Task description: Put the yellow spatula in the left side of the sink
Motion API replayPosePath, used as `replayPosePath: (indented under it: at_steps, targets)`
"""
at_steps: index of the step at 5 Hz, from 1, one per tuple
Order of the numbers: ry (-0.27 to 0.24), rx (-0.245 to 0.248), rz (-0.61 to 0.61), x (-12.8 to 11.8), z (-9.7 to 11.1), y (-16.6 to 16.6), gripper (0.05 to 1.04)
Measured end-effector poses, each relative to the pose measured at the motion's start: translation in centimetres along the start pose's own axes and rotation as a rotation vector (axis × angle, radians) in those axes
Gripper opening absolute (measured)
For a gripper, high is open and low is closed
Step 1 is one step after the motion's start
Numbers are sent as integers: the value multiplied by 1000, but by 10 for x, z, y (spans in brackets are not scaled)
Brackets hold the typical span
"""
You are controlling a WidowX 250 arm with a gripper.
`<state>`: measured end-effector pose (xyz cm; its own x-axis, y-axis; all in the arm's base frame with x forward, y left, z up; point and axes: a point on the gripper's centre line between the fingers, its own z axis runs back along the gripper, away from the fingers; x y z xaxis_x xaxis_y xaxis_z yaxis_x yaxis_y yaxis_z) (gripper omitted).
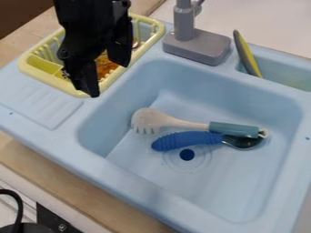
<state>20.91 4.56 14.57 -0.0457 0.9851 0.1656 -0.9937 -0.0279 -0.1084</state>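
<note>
Seeing soft, fairly bright light over the blue sink (121, 180), spreading broadly across its rim and basin floor. Finding gentle shading along the inner walls and faint, soft-edged shadow beside the blue-handled spoon (187, 140). Catching small glints on its dark metal bowl (a modest sparkle, really). Meeting paler brightness on the white surface (267, 22) at upper right, and deep darkness in the brown upper-left corner. Losing surface detail within the darkest parts of the black gripper (108, 80). Leaving the exact source of light uncertain.
</note>
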Motion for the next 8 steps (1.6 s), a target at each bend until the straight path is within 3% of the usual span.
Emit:
replayPosePath:
  at_steps: [2, 3, 6, 7, 8]
  targets:
    - [27, 27, -19, -10, -3, 2, 989]
    - [51, 6, -51, -25, 1, -6, 989]
    - [64, -178, -265, -101, 24, -76, 989]
    - [43, -254, -319, -118, 25, -97, 989]
    - [-28, -270, -381, -131, 18, -110, 989]
